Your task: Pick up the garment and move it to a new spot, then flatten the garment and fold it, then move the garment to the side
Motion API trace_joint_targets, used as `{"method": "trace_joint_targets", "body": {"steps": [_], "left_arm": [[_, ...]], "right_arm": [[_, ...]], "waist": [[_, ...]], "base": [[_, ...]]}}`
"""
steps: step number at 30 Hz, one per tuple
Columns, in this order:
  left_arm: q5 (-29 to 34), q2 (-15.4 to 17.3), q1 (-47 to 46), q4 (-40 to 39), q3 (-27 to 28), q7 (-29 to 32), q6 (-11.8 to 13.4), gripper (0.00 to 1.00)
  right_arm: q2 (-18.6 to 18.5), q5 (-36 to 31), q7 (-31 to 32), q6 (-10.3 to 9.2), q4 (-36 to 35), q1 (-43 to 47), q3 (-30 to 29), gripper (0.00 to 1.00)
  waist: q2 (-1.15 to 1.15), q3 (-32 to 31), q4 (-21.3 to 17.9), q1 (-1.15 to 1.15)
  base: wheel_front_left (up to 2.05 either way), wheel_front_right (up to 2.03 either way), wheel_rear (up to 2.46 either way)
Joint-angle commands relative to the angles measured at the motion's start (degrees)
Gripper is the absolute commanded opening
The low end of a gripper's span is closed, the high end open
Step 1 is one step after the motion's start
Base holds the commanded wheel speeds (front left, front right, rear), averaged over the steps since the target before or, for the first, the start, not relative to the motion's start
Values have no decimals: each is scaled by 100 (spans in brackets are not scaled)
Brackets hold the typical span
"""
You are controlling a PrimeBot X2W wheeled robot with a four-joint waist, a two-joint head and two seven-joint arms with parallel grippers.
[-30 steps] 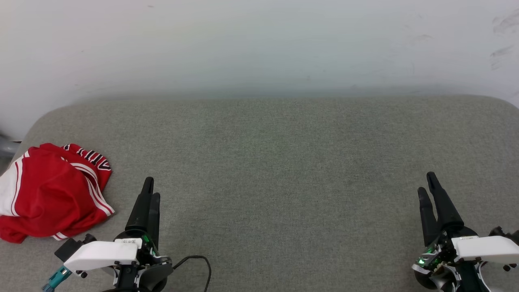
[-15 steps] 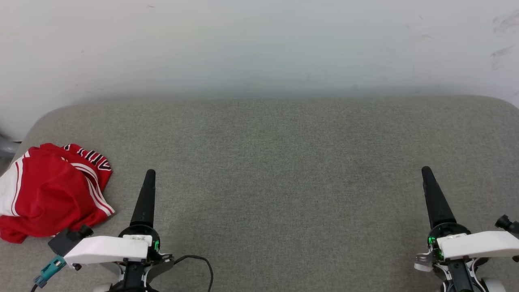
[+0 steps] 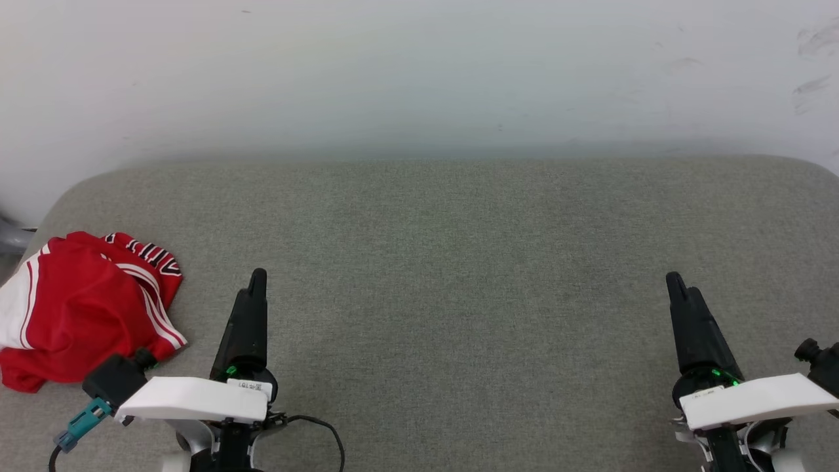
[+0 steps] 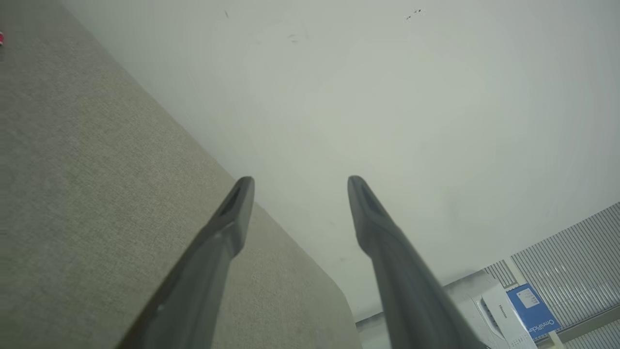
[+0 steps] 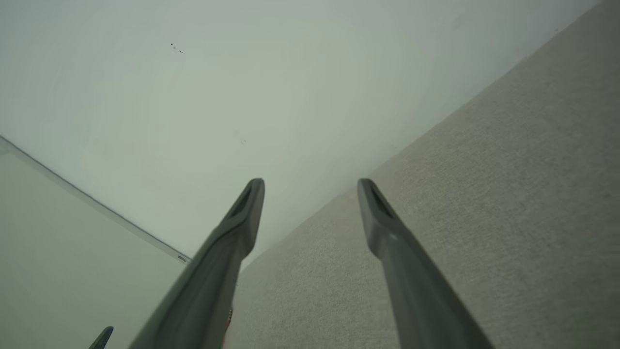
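The garment (image 3: 85, 314) lies crumpled in a red heap at the left end of the grey cushioned surface (image 3: 446, 262). A white sleeve, striped trim and a bit of black lettering show on it. My left gripper (image 3: 257, 278) hovers just right of the heap, apart from it and seen edge-on from the head. In the left wrist view this gripper (image 4: 300, 182) stands open and holds nothing. Far to the right, my right gripper (image 3: 675, 283) points up the surface. It too is open and empty in the right wrist view (image 5: 311, 182).
A white wall (image 3: 419, 78) rises behind the surface's rounded back edge. A black cable (image 3: 321, 423) loops beside my left wrist. A grey object (image 3: 10, 239) pokes in at the left edge. The left wrist view catches a white box with a blue label (image 4: 528, 310).
Both wrists have rolled, so each finger pair now lines up edge-on from the head. The left fingertips drifted right, the right fingertips drifted left. The garment has not moved.
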Motion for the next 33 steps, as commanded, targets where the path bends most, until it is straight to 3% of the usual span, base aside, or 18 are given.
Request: {"method": "trace_joint_targets", "body": {"steps": [1, 22, 33], "left_arm": [[353, 13, -42, -84, -5, -69, -14, 100], [3342, 150, -19, 224, 11, -397, 19, 100], [4305, 196, 22, 193, -49, -547, 123, 100]], "right_arm": [[-33, -395, -47, 0, -124, 2, -13, 100], [16, -3018, 131, 0, -504, 171, -145, 100], [19, -3899, 224, 0, -617, 242, -221, 100]], "waist": [[0, -1, 3, -1], [0, -21, 11, -1], [0, -48, 42, -1]], "base": [[0, 0, 0], [0, 0, 0], [0, 0, 0]]}}
